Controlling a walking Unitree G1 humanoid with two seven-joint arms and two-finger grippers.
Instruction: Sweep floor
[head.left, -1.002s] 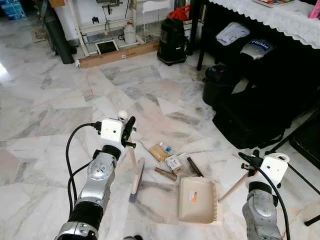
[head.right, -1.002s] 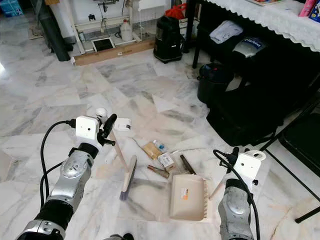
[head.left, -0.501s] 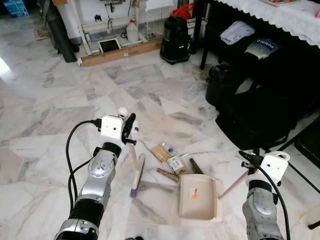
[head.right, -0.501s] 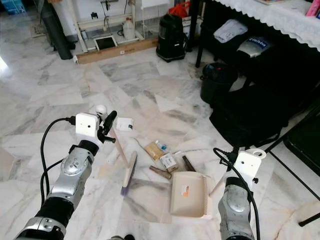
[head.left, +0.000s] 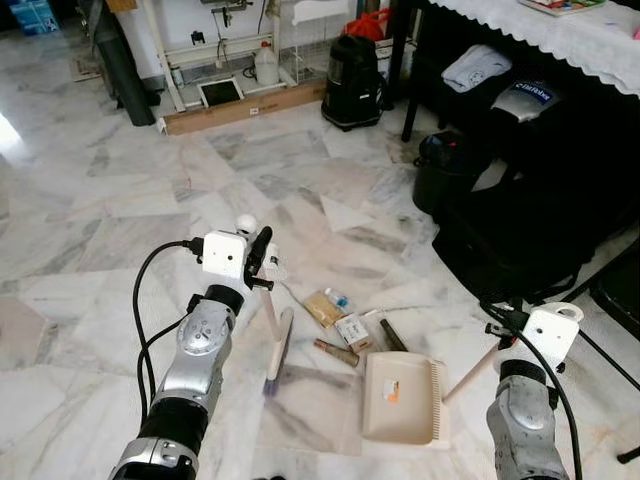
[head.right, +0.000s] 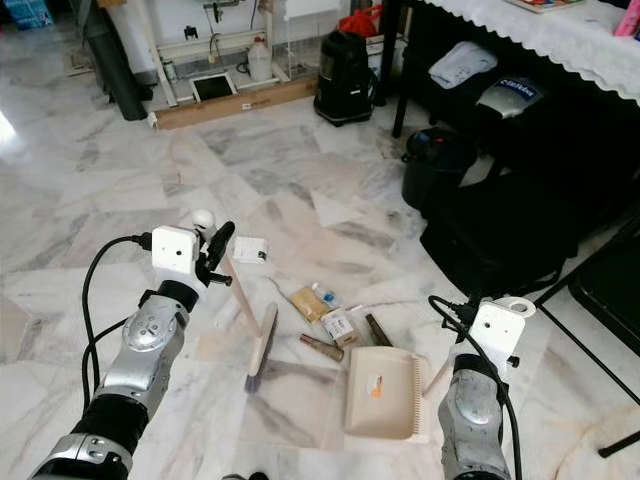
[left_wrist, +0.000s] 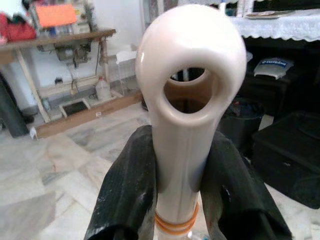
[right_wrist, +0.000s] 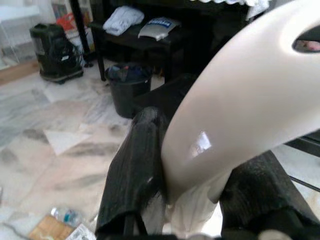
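My left gripper (head.left: 262, 262) is shut on the cream handle of a hand broom (left_wrist: 182, 90); its fingers (left_wrist: 125, 195) clamp the shaft just below the hanging hole. The brush head (head.left: 278, 348) rests on the marble floor. To its right lies litter: a brown packet (head.left: 322, 307), a small box (head.left: 350, 328), a brown tube (head.left: 336, 351) and a dark stick (head.left: 391, 335). A beige dustpan (head.left: 400, 400) lies flat just right of the litter. My right gripper (head.left: 505, 325) is shut on its handle (right_wrist: 235, 95).
A black bag (head.left: 510, 235) and black bin (head.left: 445, 170) sit under the cloth-covered table (head.left: 560, 35) at right. A black vacuum (head.left: 350, 65) and wooden plank (head.left: 245, 108) stand at the back. Stand legs (head.left: 600, 290) cross the floor at right. Open marble lies to the left.
The whole view has shifted slightly. Both grippers keep their holds, and broom, dustpan and litter stay in the same arrangement.
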